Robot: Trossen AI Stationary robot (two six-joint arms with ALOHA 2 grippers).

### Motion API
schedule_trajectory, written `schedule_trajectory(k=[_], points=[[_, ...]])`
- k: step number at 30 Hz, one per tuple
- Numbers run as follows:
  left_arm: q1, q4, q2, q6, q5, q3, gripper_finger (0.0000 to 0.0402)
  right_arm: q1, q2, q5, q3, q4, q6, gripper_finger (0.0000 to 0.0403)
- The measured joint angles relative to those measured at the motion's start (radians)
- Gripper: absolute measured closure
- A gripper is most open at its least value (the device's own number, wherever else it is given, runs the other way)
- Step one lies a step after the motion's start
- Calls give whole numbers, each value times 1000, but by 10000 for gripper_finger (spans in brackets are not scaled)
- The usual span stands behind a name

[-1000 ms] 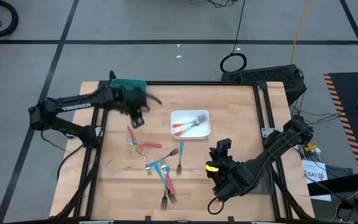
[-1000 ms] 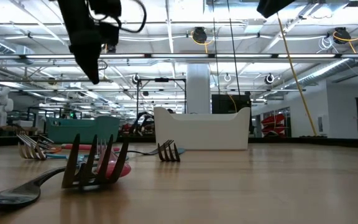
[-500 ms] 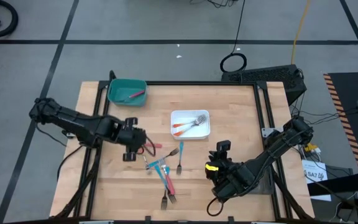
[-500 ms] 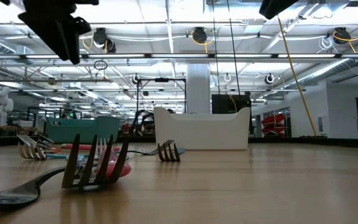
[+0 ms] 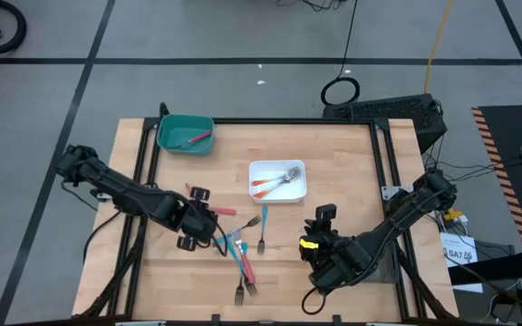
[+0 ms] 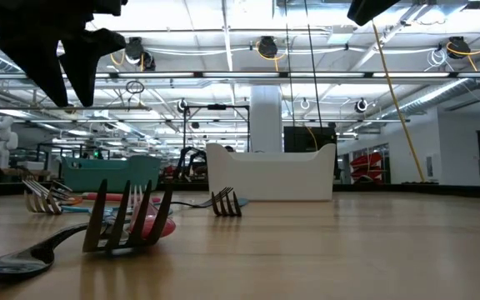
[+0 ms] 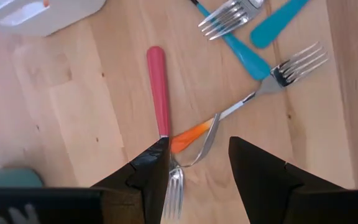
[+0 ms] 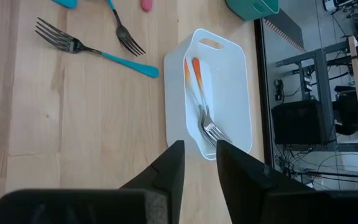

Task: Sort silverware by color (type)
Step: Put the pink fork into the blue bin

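High view, left pincer (image 5: pixel 198 227): low over the worktop (image 5: pixel 343 149), at the near edge of the loose forks (image 5: pixel 240 249), which spread away from it toward the waiting right pincer (image 5: pixel 323 217).
High view, trays: white tray (image 5: pixel 277 180) with two orange-handled forks lies beyond the pile; teal tray (image 5: pixel 185 132) with one pink fork sits far behind the left pincer.
Low view: left pincer (image 6: pixel 63 71) hangs spread above the forks (image 6: pixel 123 218).
Left wrist view: fingers (image 7: pixel 146 177) spread, holding nothing; pink-handled fork (image 7: pixel 158 93) and orange-handled fork (image 7: pixel 194 134) lie just ahead between them.
Right wrist view: right pincer (image 8: pixel 199 163) partly spread, empty, aimed at the white tray (image 8: pixel 225 62).
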Motion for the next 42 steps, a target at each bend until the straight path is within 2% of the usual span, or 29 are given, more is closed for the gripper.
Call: schedule_trajectory(k=[5, 15, 30, 33, 42], points=[[22, 57, 4, 26, 2, -31, 227, 0, 0, 0, 0, -1, -4, 314], [70, 240, -5, 10, 32, -289, 227, 0, 0, 1, 0, 0, -23, 314], [76, 448, -5, 33, 58, -425, 228, -16, 0, 3, 0, 41, -48, 314], [76, 471, -5, 59, 78, -439, 245, -16, 0, 3, 0, 46, -53, 314], [75, 477, 17, 62, 92, -443, 336, -16, 0, 3, 0, 46, -53, 314]])
